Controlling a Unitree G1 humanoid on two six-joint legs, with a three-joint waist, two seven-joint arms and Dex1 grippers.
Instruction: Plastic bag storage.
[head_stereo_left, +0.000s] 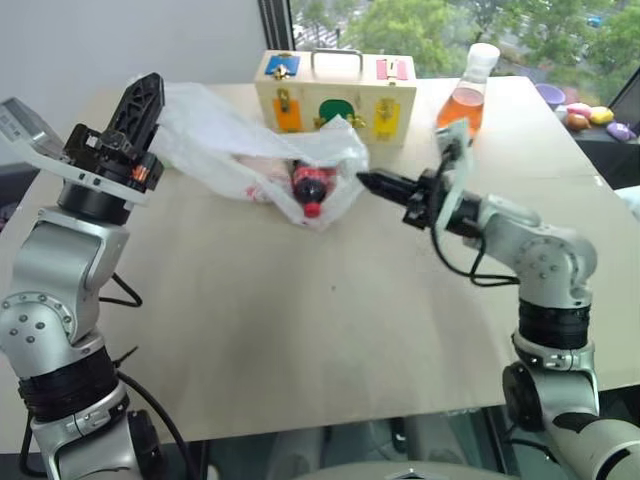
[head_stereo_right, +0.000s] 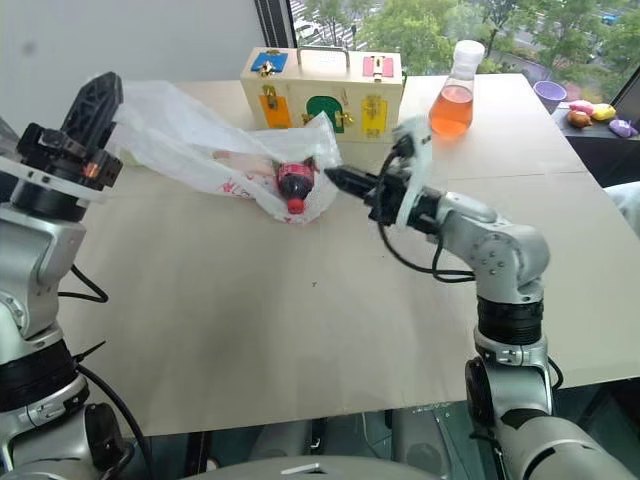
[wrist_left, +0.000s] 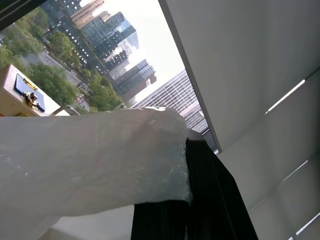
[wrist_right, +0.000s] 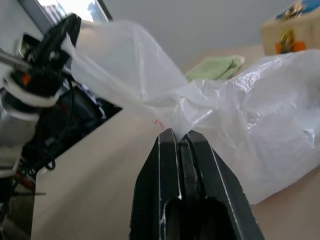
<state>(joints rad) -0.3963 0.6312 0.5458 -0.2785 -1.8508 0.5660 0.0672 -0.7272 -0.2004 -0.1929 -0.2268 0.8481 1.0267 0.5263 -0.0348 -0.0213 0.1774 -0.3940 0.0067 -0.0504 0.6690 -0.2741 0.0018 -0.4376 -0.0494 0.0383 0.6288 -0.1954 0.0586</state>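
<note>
The plastic bag (head_stereo_left: 250, 150), thin, translucent white and crinkled, stretches above the tabletop (head_stereo_left: 300, 330), pinched between the closed left end effector (head_stereo_left: 143, 100) and the closed right end effector (head_stereo_left: 366, 181).

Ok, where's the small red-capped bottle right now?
The small dark bottle with the red cap lies inside the thin translucent white plastic bag on the table's far middle, just in front of the pale wooden latch box, left of the right hand.
</note>
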